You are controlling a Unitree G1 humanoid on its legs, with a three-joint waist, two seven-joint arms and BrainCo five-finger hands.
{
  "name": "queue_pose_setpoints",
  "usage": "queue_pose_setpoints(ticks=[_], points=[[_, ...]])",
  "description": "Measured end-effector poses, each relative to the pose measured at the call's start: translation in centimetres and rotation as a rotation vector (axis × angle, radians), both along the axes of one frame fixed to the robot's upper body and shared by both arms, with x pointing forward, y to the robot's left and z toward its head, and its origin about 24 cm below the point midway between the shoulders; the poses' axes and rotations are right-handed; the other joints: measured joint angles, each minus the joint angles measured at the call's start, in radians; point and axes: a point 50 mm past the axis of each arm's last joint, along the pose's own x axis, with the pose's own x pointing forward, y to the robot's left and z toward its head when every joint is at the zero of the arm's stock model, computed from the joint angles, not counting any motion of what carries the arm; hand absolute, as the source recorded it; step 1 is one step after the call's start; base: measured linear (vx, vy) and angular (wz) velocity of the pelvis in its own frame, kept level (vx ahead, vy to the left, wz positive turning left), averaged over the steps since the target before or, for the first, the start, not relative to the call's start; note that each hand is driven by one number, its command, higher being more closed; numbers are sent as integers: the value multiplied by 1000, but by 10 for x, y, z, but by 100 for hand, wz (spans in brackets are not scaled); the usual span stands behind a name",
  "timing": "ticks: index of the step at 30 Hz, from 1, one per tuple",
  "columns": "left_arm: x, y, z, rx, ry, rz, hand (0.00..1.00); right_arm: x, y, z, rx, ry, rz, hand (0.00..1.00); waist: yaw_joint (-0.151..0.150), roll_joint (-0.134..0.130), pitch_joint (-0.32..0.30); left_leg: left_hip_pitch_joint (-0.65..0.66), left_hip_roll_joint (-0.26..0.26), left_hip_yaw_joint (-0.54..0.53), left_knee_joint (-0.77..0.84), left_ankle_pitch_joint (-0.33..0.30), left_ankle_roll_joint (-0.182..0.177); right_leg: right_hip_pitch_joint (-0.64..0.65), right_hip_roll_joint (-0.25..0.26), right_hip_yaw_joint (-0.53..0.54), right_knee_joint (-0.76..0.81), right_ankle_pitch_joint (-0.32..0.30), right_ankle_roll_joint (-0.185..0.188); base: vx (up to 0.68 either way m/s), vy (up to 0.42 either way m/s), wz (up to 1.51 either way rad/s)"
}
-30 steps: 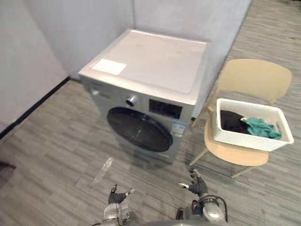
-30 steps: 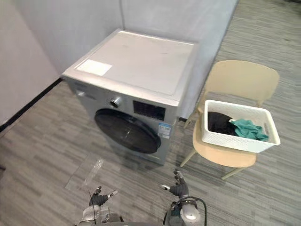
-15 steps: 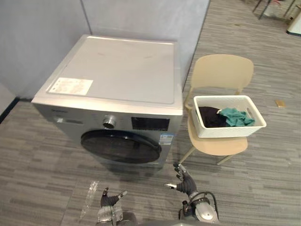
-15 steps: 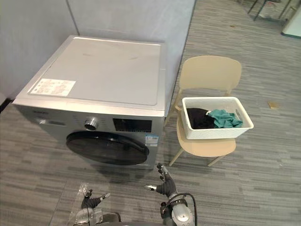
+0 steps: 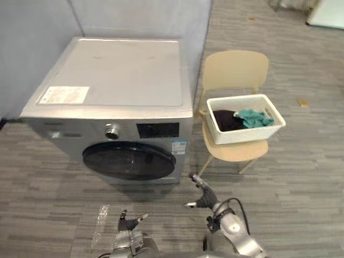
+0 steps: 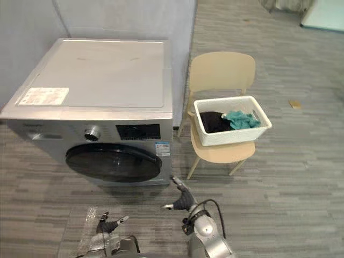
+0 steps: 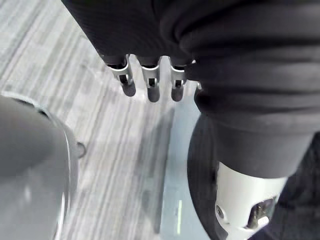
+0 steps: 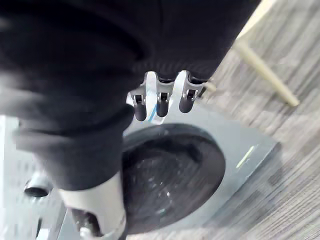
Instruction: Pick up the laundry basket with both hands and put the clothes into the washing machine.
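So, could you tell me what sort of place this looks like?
Probably a makeshift laundry corner: a washing machine against a grey partition, with a basket of clothes on a chair beside it.

Left robot hand and right robot hand, silver fingers, dark tips, dark ribbed covers

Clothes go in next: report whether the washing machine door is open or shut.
Shut: the round dark door lies flush in the front of the washing machine, with no gap showing the drum.
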Motion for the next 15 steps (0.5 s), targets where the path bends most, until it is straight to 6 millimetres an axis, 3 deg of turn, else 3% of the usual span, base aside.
queue_pose_setpoints(ticks=[1, 4, 6, 9, 10, 12, 15], points=[[-4, 1, 0, -6, -3, 26, 0, 7, 6, 4, -2, -22, 33, 0, 11, -1, -6, -27, 2, -22, 6, 12, -14, 32, 14, -25, -82, -27, -15, -82, -221, 50], [-7, -6, 1, -38, -26, 64, 0, 21, 3, 2, -53, -26, 52, 0, 26, 46, -7, -53, 27, -88, -43, 89, -13, 43, 60, -89, -131, 10, -41, -56, -141, 54], [-8, -6, 2, -45, -35, 78, 0, 29, 2, 6, -64, -52, 37, 0, 28, 48, -6, -70, 27, -139, -84, 133, -11, 43, 70, -141, -135, 10, -52, -63, -156, 76], [-6, -6, 4, -48, -49, 82, 0, 43, -7, 13, -74, -98, -40, 0, 29, 47, -4, -96, 14, -151, -99, 197, 37, 54, 63, -219, -127, -1, -74, -69, -100, 77], [-5, -10, 5, -55, -61, 69, 0, 50, -15, 14, -82, -98, -92, 0, 45, 45, -4, -108, 4, -132, -96, 248, 45, 62, 61, -245, -125, -7, -83, -80, -87, 52], [-1, -12, 10, -53, -96, 46, 0, 63, -30, 19, -91, -116, -190, 0, 45, 42, -5, -110, -15, -125, -155, 319, 52, 68, 34, -298, -154, 16, -100, -74, -10, 67], [-8, -17, 9, -69, -90, 57, 0, 75, -52, 23, -104, -126, -321, 0, 44, 68, 1, -108, -23, -104, -44, 177, 36, 71, 32, -324, -160, 33, -100, -50, 40, 35]])
